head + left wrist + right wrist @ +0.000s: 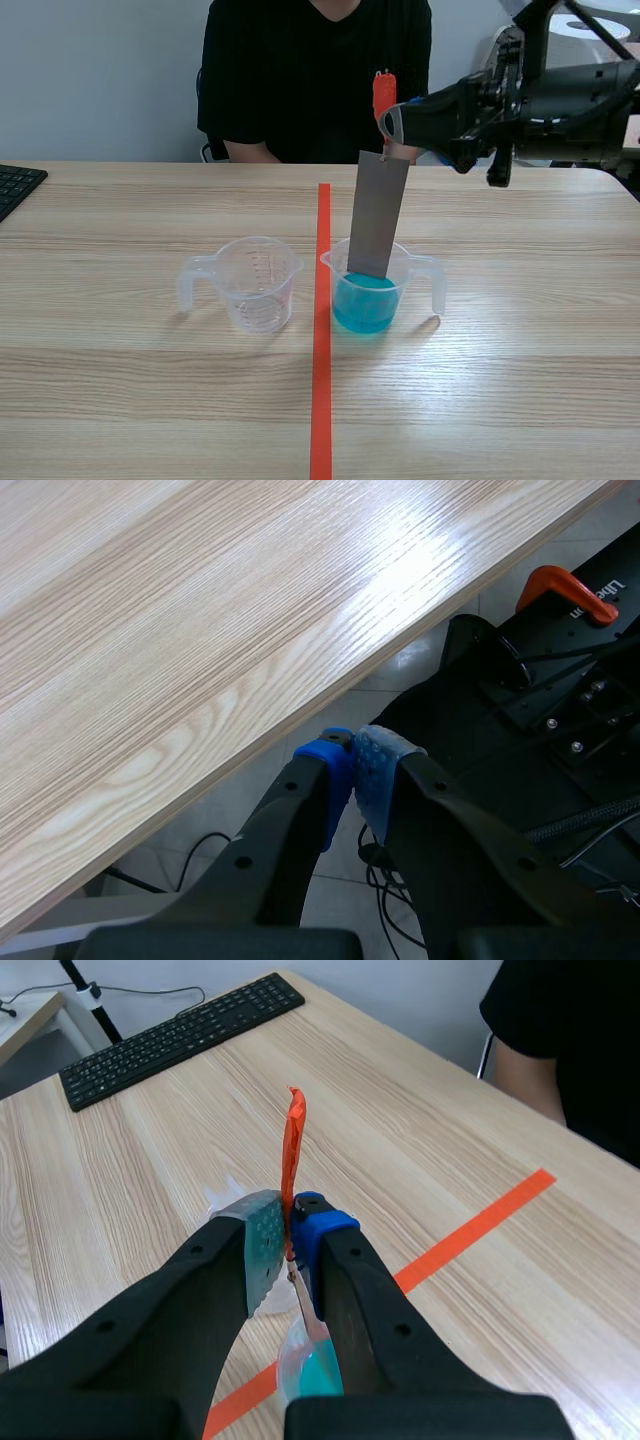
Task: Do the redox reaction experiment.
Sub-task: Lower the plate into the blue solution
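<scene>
Clear plastic jug of blue liquid (412,270) nearest. Flat grey metal strip (378,215) stands tilted in it, lower end down at the liquid, orange-red top pinched tight in right gripper (288,1225), directly above the jug.

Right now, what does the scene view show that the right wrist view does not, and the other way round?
Only the scene view shows the flat grey face of the metal sheet, its lower end standing in the blue liquid of the cup, and the whole empty clear cup. Only the right wrist view shows the pads of the right gripper pressed on the sheet's orange-red upper end, seen edge-on, and the whole keyboard. Both show the sheet, the blue cup, the tape line and the person across the table.
</scene>
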You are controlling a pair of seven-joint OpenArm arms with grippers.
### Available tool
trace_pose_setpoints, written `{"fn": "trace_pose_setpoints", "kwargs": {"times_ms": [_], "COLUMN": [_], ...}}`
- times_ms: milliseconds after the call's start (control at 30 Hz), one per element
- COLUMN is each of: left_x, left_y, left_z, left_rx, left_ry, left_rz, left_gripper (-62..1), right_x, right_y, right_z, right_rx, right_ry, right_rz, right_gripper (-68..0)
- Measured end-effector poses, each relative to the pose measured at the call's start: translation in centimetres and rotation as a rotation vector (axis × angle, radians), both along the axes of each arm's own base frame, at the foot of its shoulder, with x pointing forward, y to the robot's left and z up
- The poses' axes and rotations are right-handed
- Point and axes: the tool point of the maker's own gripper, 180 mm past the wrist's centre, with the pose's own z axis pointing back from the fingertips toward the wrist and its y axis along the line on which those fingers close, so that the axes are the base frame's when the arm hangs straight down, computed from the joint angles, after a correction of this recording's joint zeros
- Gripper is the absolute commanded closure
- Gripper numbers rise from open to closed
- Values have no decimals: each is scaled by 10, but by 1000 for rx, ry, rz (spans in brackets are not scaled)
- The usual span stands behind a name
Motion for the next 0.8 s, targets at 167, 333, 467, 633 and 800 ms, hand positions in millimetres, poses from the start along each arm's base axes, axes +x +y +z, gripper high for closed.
{"fn": "trace_pose_setpoints", "kwargs": {"times_ms": [167, 333, 467, 633, 800], "left_x": [0, 0, 0, 0, 0], "left_y": [0, 0, 0, 0, 0], "left_z": [0, 0, 0, 0, 0], "left_rx": [0, 0, 0, 0, 0], "left_ry": [0, 0, 0, 0, 0], "left_rz": [0, 0, 0, 0, 0], "left_gripper": [-41, -40, -41, -40, -40], "right_x": [6, 10, 12, 13, 16], "right_y": [-4, -9, -12, -9, -11], "right_z": [-19, -38, -50, -52, -54], "right_rx": [28, 51, 20, 27, 8], "right_ry": [67, 129, 143, 135, 110], "right_rz": [-34, -71, -88, -91, -104], "right_gripper": [-15, -15, -15, -15, -15]}}
